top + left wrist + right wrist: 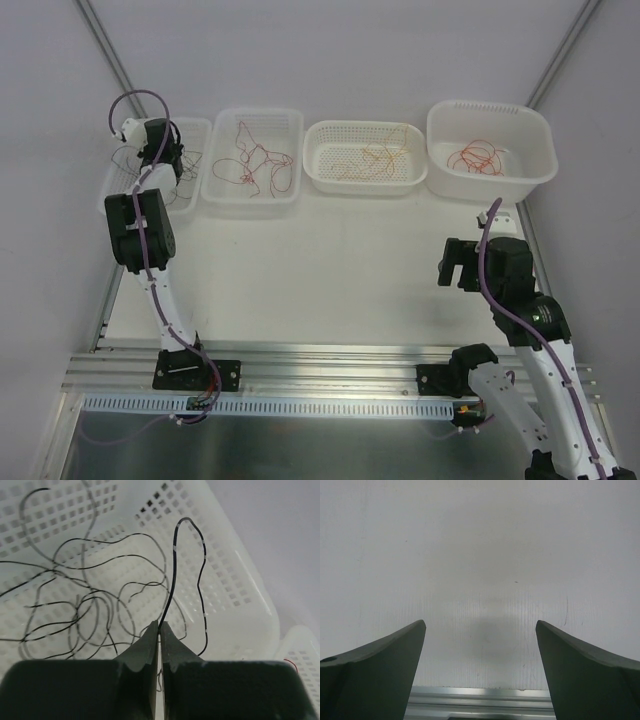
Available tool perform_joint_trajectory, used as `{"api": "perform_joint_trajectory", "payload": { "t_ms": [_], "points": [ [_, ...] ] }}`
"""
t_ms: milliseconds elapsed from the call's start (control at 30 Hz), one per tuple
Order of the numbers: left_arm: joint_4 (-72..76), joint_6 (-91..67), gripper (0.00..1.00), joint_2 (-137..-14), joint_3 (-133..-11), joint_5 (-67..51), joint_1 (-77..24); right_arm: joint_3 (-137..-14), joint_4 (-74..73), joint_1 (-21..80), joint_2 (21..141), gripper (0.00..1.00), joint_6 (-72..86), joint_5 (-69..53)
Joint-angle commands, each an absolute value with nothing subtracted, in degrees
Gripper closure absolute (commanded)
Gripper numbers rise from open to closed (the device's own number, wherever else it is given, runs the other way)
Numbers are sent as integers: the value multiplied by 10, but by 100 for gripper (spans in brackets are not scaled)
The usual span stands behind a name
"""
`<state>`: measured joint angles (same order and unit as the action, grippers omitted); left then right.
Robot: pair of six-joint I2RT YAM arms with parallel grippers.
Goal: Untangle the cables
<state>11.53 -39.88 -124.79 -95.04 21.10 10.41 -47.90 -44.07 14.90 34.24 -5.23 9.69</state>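
Observation:
Four white baskets stand in a row at the back. The far-left basket point(195, 135) holds dark grey cables point(190, 160). My left gripper point(165, 160) is over it, shut on one dark grey cable point(172, 575) that loops up from the fingertips; the gripper shows in the left wrist view point(160, 625). The other dark grey cables point(75, 605) lie tangled on the basket floor. The second basket holds dark red cables point(255, 160), the third orange-yellow cables point(385, 158), the fourth bright red cables point(478, 155). My right gripper point(458, 270) is open and empty above bare table point(480, 627).
The second basket point(290, 120), third basket point(330, 178) and fourth basket point(540, 140) line the back of the white table point(320, 270). A metal rail point(320, 365) runs along the near edge by the arm bases. Purple hoses run along both arms.

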Motion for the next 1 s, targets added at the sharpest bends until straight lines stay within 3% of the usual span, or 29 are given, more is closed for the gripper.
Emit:
{"api": "perform_joint_trajectory", "payload": {
  "t_ms": [0,133,367,533,833,967],
  "points": [
    [91,-490,100,-1181,-891,206,130,-498,-447,152,329,3,-46,88],
    [51,-526,100,-1139,-827,207,150,-504,-455,152,313,3,-40,82],
    [-19,-564,86,-1092,-776,161,207,-519,-475,152,290,3,-38,70],
    [-36,-530,66,-1086,-791,91,223,-526,-488,152,274,3,-36,67],
    [-55,-523,42,-1039,-809,59,229,-551,-518,152,242,3,-41,75],
    [-71,-521,24,-1010,-800,57,229,-558,-523,152,228,3,-47,78]
  ]
}}
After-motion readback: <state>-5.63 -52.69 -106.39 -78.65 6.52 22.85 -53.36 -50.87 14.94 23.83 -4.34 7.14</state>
